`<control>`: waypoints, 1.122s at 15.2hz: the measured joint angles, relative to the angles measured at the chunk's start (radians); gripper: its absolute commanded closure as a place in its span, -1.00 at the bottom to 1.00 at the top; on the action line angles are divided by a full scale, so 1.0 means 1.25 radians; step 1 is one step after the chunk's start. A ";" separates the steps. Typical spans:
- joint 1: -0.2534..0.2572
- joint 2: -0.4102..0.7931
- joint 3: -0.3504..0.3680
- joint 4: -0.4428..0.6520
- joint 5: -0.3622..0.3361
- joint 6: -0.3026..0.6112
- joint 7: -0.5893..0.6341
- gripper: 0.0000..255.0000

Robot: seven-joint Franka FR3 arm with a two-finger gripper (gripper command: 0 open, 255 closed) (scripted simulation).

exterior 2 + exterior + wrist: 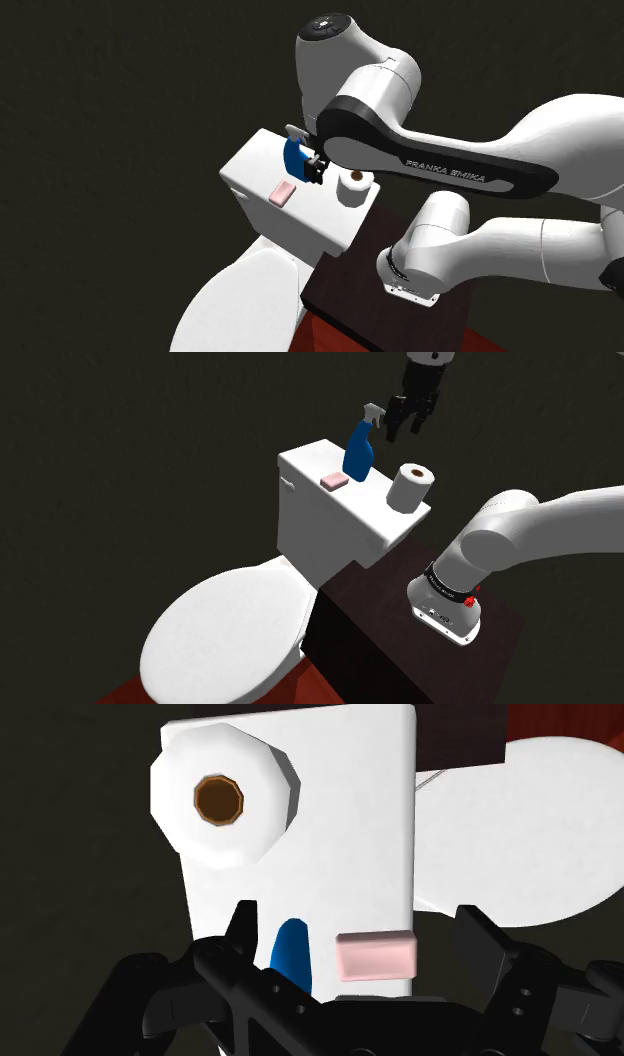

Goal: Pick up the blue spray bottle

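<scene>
Tool (356, 919) wide open, fingers (241, 929) standing apart with nothing between them gripped. It hangs over the toilet tank (310, 457), about level with the trigger head of the blue spray bottle (358, 452). The bottle stands upright on the tank lid, toward its far edge in the shoulder view. In the wrist view its blue body sits between the fingers, close by one, untouched. Just beside the bottle lies a pink bar of soap (333, 480), and further along the lid a toilet roll (412, 487). My read: a light, stiff bottle, smooth-sided and tall — easy to tip. The narrow neck or upper body looks the best hold, with the soap kept out of the pinch
</scene>
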 measured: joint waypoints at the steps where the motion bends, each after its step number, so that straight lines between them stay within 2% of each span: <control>1: 0.000 0.000 0.000 0.000 0.000 0.000 0.000 -1.00; 7: -0.011 0.133 -0.049 0.101 -0.010 0.053 -0.053 -1.00; 13: -0.017 0.300 -0.100 0.255 0.003 0.089 -0.118 -1.00; 17: -0.016 0.330 -0.106 0.258 0.007 0.119 -0.125 -1.00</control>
